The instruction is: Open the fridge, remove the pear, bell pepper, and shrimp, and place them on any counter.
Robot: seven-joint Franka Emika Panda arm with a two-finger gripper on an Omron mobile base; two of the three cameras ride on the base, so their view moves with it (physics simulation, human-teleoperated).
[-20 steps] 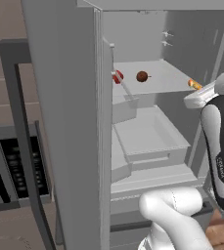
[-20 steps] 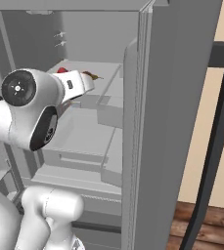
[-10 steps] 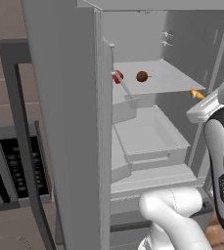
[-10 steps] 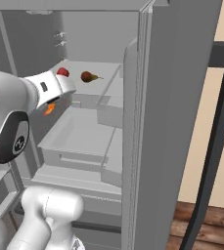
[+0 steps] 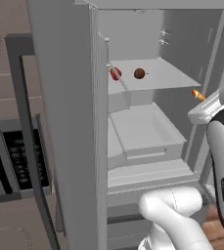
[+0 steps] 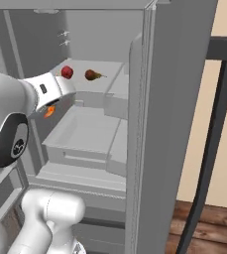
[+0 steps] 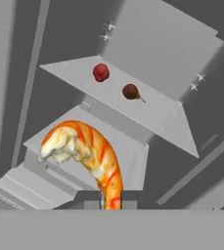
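While the gripper pinches the shrimp by its thin tail, the shrimp looks light, soft and easy to drop.

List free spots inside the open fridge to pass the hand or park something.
Bare: the shelf right of the pear, and the drawer tray below it. Crowded: the shelf's left end, where the bell pepper sits near the pear. The gripper holds the shrimp.
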